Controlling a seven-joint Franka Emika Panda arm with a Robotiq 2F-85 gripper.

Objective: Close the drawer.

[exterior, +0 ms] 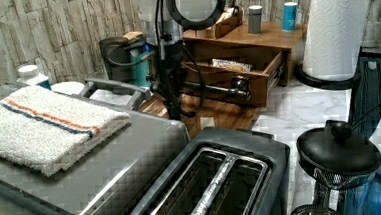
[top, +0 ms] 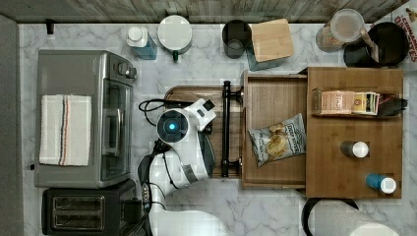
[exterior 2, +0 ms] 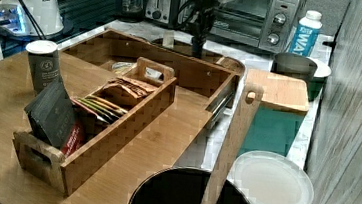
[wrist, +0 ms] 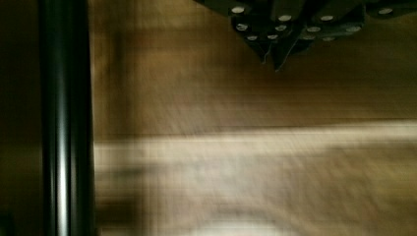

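Drawer (top: 273, 137) is pulled most of the way out of the bamboo organizer (top: 354, 132), sticking out toward 9 o'clock in the top view, with a chip bag (top: 278, 140) lying inside it. Its black bar handle (top: 225, 129) runs across the front, hanging over the darker wooden tray (top: 189, 93) on the marble counter (top: 206, 64). The gripper (wrist: 275, 54) sits just on the 9 o'clock side of that bar in the top view, low over the tray, and in the wrist view the fingertips look pressed together with nothing between them. Looks like the arm is lined up for the push but it's hard to say whether it's actually touching the handle. Best guess at the next move: come in against the bar near its middle and shove straight toward 3 o'clock in the top view, keeping the push square so the drawer doesn't cock sideways on its slides.
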